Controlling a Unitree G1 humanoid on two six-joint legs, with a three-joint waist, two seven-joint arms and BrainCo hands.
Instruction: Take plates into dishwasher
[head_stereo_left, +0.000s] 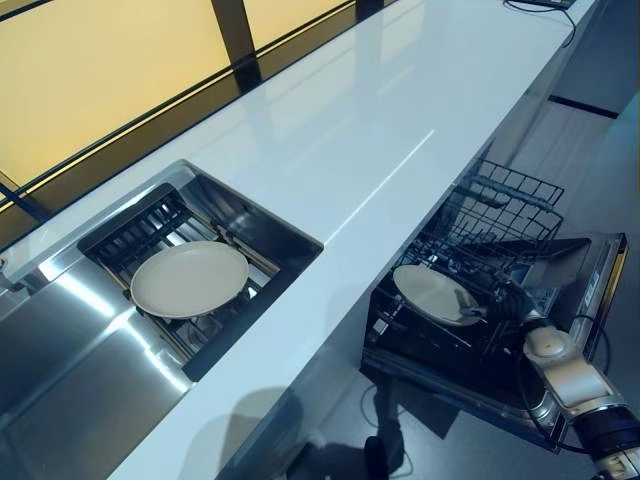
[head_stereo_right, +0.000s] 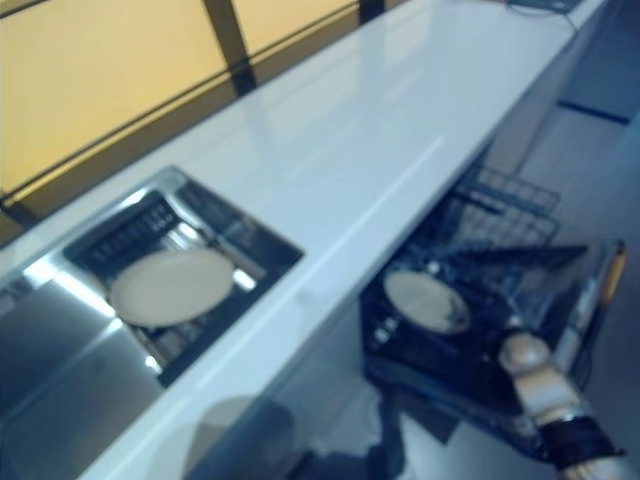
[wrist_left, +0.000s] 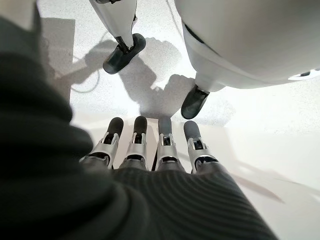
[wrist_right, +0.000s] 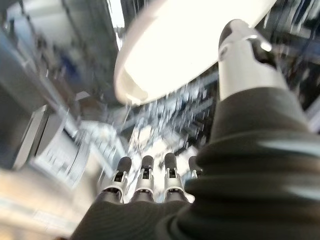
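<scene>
One pale round plate (head_stereo_left: 190, 278) lies flat on the rack inside the sink (head_stereo_left: 275, 228). A second pale plate (head_stereo_left: 435, 293) sits tilted in the lower dishwasher rack (head_stereo_left: 500, 215), below the counter edge. My right hand (head_stereo_left: 510, 300) is at that plate's right side. In the right wrist view its thumb (wrist_right: 240, 55) is in front of the plate (wrist_right: 185, 45), while its fingers (wrist_right: 145, 172) stay straight and apart from it. My left hand (wrist_left: 150, 145) shows only in its own wrist view, with straight fingers hanging over the floor and nothing in it.
A long white counter (head_stereo_left: 380, 130) runs from the sink to the far right. The dishwasher door (head_stereo_left: 590, 280) lies open toward the floor with the rack pulled out over it. A steel draining surface (head_stereo_left: 70, 340) lies left of the sink.
</scene>
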